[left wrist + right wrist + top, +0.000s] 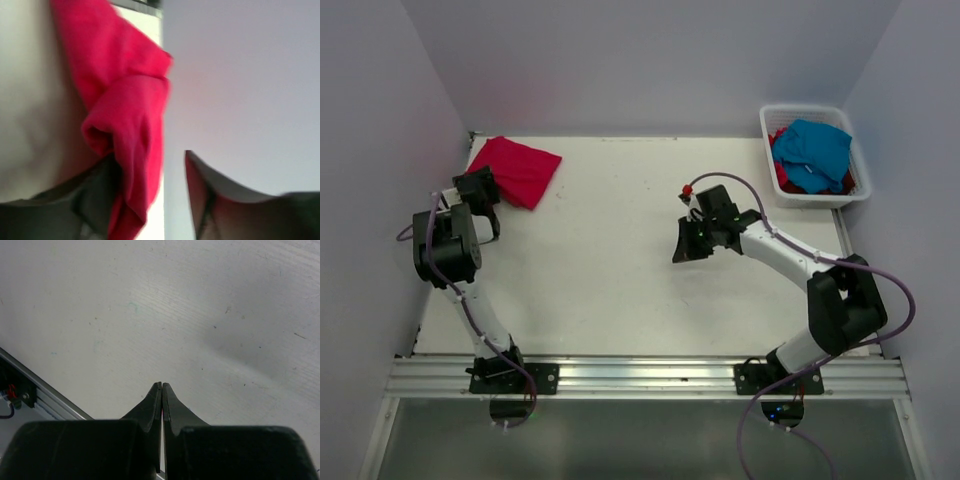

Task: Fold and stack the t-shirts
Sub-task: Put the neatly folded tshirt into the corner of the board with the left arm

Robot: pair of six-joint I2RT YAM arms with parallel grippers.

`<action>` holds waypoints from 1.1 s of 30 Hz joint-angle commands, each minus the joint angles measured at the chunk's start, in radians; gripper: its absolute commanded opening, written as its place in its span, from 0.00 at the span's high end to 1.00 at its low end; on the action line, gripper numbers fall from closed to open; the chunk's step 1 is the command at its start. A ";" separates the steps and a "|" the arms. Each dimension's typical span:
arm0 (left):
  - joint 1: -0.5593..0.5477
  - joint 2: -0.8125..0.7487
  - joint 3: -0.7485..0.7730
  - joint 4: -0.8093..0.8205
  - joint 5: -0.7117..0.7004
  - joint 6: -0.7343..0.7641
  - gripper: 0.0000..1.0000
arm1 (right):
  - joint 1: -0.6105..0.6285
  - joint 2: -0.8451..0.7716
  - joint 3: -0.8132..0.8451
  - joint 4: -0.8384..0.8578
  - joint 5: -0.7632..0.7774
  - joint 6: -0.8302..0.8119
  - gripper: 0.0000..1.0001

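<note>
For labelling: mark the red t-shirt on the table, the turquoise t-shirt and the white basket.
red t-shirt (517,170), top external view, middle of the folded cloth
turquoise t-shirt (812,152), top external view, middle of the cloth
white basket (820,201), top external view, near rim

white slatted basket (815,200) at far right corner, white tabletop (620,290), seemingly lightly scuffed, metal rail (650,378) along near edge

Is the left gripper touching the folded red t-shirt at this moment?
Touching. In the left wrist view the red t-shirt has a fold lying against one finger of the open left gripper; the other finger stands clear.
</note>
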 commanded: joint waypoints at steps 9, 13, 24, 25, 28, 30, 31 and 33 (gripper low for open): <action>-0.140 -0.333 -0.117 0.113 -0.132 0.221 0.23 | 0.006 -0.081 -0.061 0.057 -0.003 -0.001 1.00; -0.189 -0.428 -0.167 0.057 -0.192 0.286 0.23 | 0.006 -0.081 -0.075 0.078 -0.020 0.010 1.00; -0.162 -0.086 0.254 -0.136 0.258 0.561 1.00 | 0.005 -0.127 -0.114 0.097 -0.016 0.024 1.00; -0.142 -0.046 0.324 -0.138 0.349 0.558 1.00 | 0.006 -0.139 -0.118 0.095 -0.013 0.024 1.00; -0.114 0.067 0.430 -0.214 0.426 0.552 1.00 | 0.005 -0.157 -0.135 0.098 -0.007 0.029 1.00; -0.105 0.090 0.434 -0.282 0.434 0.526 1.00 | 0.006 -0.163 -0.150 0.101 -0.002 0.030 1.00; -0.099 0.081 0.399 -0.294 0.408 0.523 1.00 | 0.006 -0.165 -0.153 0.104 0.000 0.030 1.00; -0.100 0.033 0.359 -0.346 0.357 0.538 1.00 | 0.006 -0.160 -0.157 0.111 0.000 0.035 1.00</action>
